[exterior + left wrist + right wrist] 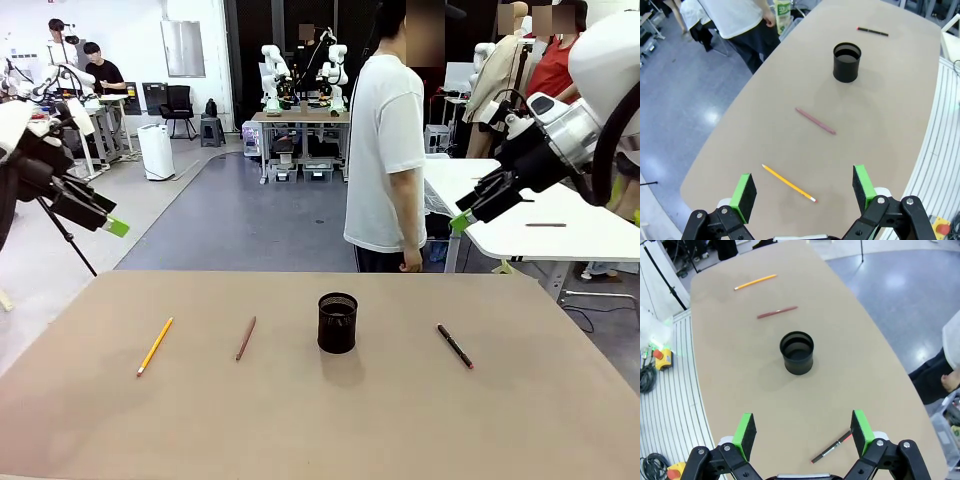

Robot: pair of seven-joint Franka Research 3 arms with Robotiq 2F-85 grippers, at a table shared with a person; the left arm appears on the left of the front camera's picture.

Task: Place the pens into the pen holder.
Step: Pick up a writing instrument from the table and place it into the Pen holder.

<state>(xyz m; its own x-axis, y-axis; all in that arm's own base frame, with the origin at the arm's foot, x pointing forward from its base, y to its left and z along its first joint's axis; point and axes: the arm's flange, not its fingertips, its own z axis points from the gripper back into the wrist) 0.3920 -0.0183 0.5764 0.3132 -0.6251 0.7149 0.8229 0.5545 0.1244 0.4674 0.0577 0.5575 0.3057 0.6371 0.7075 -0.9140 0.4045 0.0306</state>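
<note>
currently pens point(246, 339) lie slanting near-to-far (holder point(337, 322) upright); left pincer point(805, 185), right pincer point(802, 427) gape empty.

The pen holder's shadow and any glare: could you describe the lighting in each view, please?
Front view: the pen holder throws a short, soft shadow toward the camera. Left wrist view: a glare patch on the floor; the table edge bows from the wide lens. Right wrist view: floor glare, faint shadow beside the pen holder.

Two white robot arms point(608, 60) with black grippers.
Left gripper point(803, 189) and right gripper point(802, 429): black jointed fingers, bright green pads point(745, 192).
</note>
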